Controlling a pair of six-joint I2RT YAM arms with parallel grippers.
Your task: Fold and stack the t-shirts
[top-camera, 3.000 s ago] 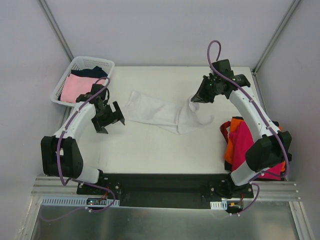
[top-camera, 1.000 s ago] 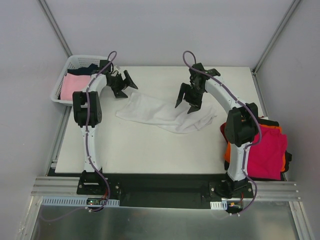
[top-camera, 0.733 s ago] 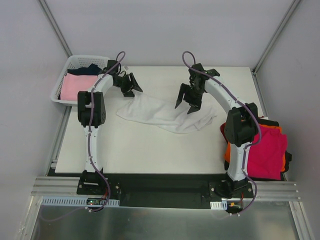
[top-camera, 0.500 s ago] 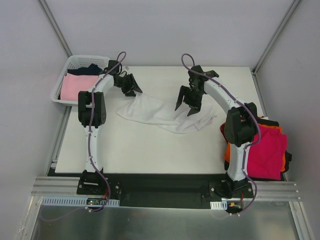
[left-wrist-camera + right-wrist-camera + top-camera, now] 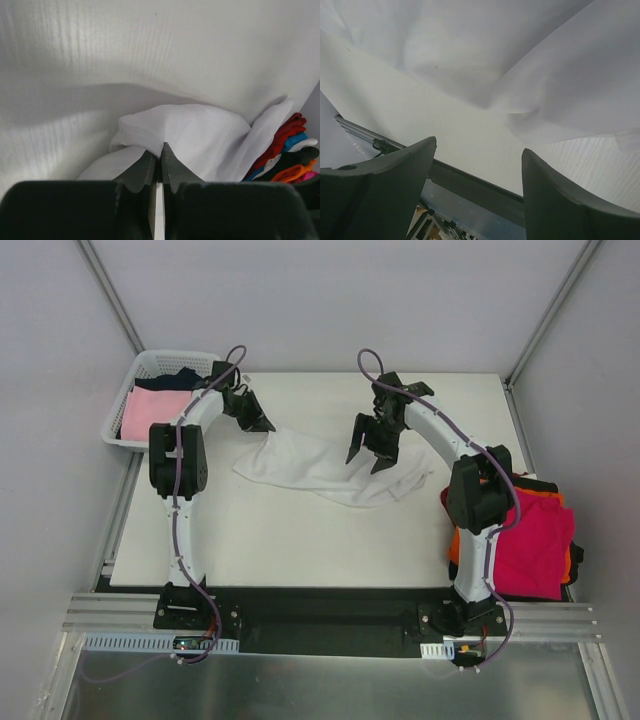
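Left jaws clamped on white t-shirt [image 5: 190, 130], clear only at wrist, right jaws apart

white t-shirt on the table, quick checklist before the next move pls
1. Left fingers shut on an edge of the crumpled white cloth t-shirt: ok.
2. Right fingers open: ok.
3. Right fingers gripping the shirt: not ok, they are over its middle with nothing between them.
4. Shirt spread flat: not ok, it is bunched and creased.
5. Folded magenta-red shirt pile clear of the white shirt: ok.
6. How firm the left pinch is: cannot tell.
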